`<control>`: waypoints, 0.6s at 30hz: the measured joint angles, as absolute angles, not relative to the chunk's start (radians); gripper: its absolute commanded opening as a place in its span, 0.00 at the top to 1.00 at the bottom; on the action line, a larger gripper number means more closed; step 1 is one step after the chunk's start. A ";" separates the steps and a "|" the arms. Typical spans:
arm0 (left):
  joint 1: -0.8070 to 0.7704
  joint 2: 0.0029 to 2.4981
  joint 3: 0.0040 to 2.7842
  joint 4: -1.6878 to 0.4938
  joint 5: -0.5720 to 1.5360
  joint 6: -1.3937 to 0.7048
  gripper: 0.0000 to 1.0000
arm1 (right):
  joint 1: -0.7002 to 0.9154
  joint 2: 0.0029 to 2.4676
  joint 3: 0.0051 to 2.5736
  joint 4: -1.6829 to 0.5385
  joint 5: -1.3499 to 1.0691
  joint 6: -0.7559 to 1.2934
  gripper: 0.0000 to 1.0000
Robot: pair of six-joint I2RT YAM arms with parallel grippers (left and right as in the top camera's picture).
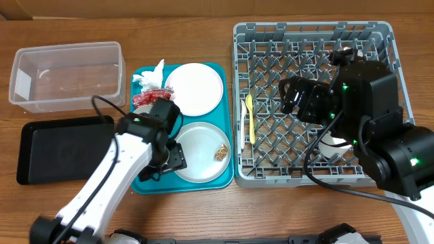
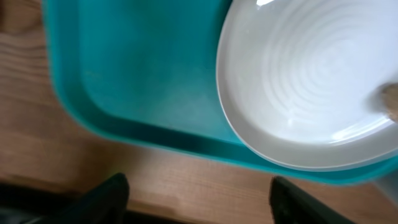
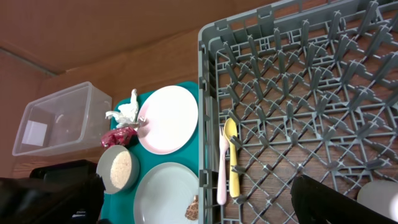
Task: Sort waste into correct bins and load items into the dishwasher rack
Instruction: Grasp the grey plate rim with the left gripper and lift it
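The pale grey plate (image 1: 196,154) with the brown food lump (image 1: 221,153) lies on the teal tray (image 1: 228,122). The white plate (image 1: 194,88), red wrapper (image 1: 144,100) and white napkin (image 1: 152,76) lie behind it. My left gripper (image 1: 173,157) is open and empty at the tray's front edge, beside the grey plate (image 2: 311,81). The bowl of rice (image 3: 118,168) shows only in the right wrist view. The white fork (image 1: 243,127) and yellow spoon (image 1: 249,116) lie in the grey rack (image 1: 319,37). My right gripper (image 1: 291,95) hangs open and empty above the rack.
The clear tub (image 1: 68,71) stands at the back left. The black tray (image 1: 61,146) lies in front of it. A white cup (image 3: 379,196) sits in the rack's front right part, partly under my right arm. Bare wood runs along the table's front edge (image 2: 199,180).
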State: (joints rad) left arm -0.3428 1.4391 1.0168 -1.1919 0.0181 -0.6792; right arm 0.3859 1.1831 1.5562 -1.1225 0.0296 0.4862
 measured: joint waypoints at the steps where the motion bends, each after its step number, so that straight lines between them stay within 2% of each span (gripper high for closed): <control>1: -0.343 1.462 0.994 -1.160 0.023 -0.683 0.37 | 0.386 1.185 1.556 -1.123 0.029 0.487 0.00; 5: -0.343 1.536 0.937 -1.043 0.033 -0.705 0.37 | 0.386 1.188 1.556 -1.125 0.030 0.487 0.00; 7: -0.343 1.571 0.924 -0.992 0.034 -0.708 0.40 | 0.386 1.188 1.556 -1.131 0.030 0.487 0.00; 13: -0.343 1.657 0.915 -0.912 0.026 -0.715 0.78 | 0.386 1.188 1.556 -1.145 0.030 0.486 0.00; 15: -0.343 1.673 0.915 -0.909 0.019 -0.725 0.96 | 0.386 1.188 1.556 -1.144 0.030 0.487 0.00; 18: -0.343 1.674 0.918 -0.909 0.022 -0.730 0.96 | 0.386 1.188 1.556 -1.143 0.030 0.487 0.00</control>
State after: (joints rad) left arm -0.3428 1.6745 0.9180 -0.9089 0.0219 -0.7300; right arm 0.3859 1.1885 1.5562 -1.1435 0.0299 0.4870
